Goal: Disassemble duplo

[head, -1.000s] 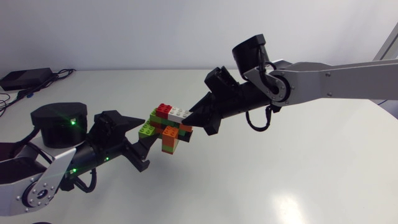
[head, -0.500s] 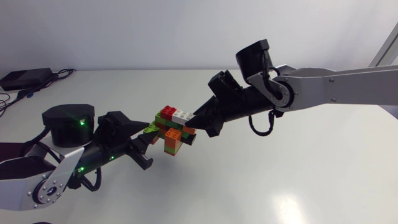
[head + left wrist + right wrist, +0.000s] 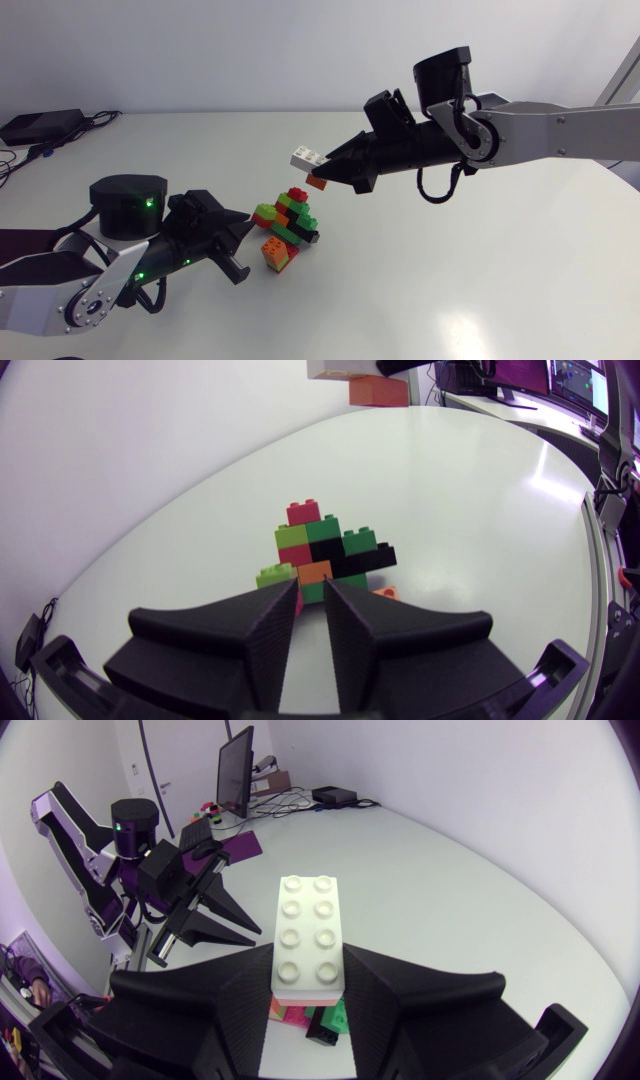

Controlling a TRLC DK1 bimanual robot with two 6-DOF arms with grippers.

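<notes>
Head view: right end effector (image 3: 322, 172) clenches the white brick (image 3: 305, 158), orange brick (image 3: 316, 183) stuck beneath, above the stack (image 3: 285, 222) on the tabletop (image 3: 450, 280). The left end effector (image 3: 245, 226) is closed on nothing, the stack free in front of it. Next, probably: set these 2 down, then separate more.

The stack of red, green, black and orange plastic Duplo bricks (image 3: 286, 222) stands on the white tabletop (image 3: 450, 280), near its middle. The matte black left gripper (image 3: 248, 226) sits just left of the stack, low over the tabletop, with the stack directly ahead of it. Up and to the right, clear of the stack, the matte black right gripper (image 3: 322, 176) has its fingers (image 3: 400, 995) on either side of a white oblong plastic brick (image 3: 306, 158). A small orange plastic brick (image 3: 317, 182) is stuck to the underside of that white brick.
</notes>
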